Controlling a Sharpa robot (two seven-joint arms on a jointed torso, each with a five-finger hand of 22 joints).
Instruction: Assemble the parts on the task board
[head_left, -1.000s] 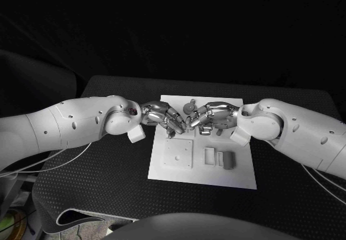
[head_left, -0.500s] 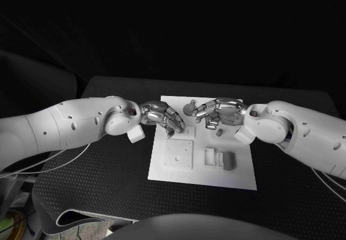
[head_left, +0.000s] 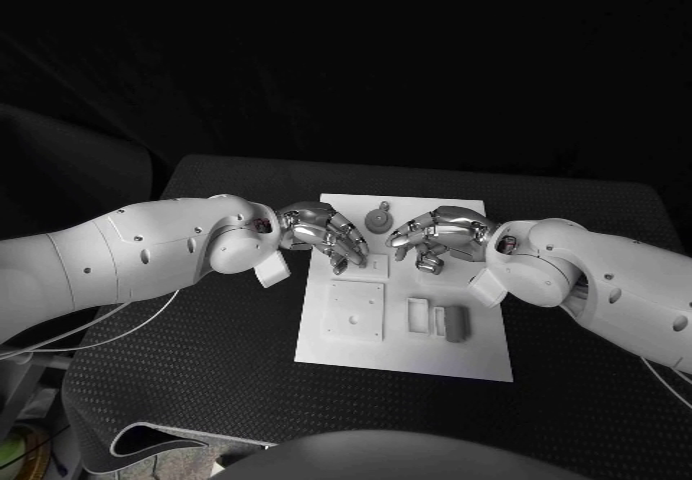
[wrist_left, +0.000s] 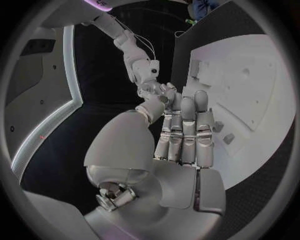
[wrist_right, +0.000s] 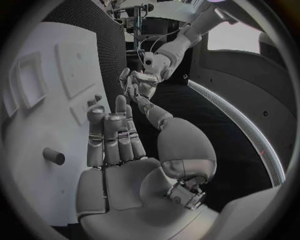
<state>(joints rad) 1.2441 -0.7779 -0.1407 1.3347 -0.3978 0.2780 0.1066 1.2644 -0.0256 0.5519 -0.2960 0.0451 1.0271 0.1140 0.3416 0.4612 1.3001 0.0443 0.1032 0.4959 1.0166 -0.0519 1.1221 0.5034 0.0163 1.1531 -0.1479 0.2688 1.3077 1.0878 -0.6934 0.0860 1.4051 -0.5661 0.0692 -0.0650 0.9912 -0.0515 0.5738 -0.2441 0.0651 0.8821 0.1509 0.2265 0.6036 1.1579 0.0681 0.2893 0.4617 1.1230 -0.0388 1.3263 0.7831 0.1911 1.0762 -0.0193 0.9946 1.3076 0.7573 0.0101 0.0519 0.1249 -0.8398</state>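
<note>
The white task board lies in the middle of the black table. My left hand hangs over the board's far left part, fingers straight and side by side, fingertips pointing down at the board, holding nothing. My right hand hovers over the far right part with its fingers stretched out and empty. Between the two hands stands a grey round part. A grey peg stands up from the board beside my right hand. A grey block lies near the right edge.
A raised square plate and a white rectangular frame sit on the near half of the board. Black table surrounds the board on all sides. Both white forearms reach in from the sides.
My right hand has drawn back to the right, away from the left hand's fingertips. The left hand has stayed in place.
</note>
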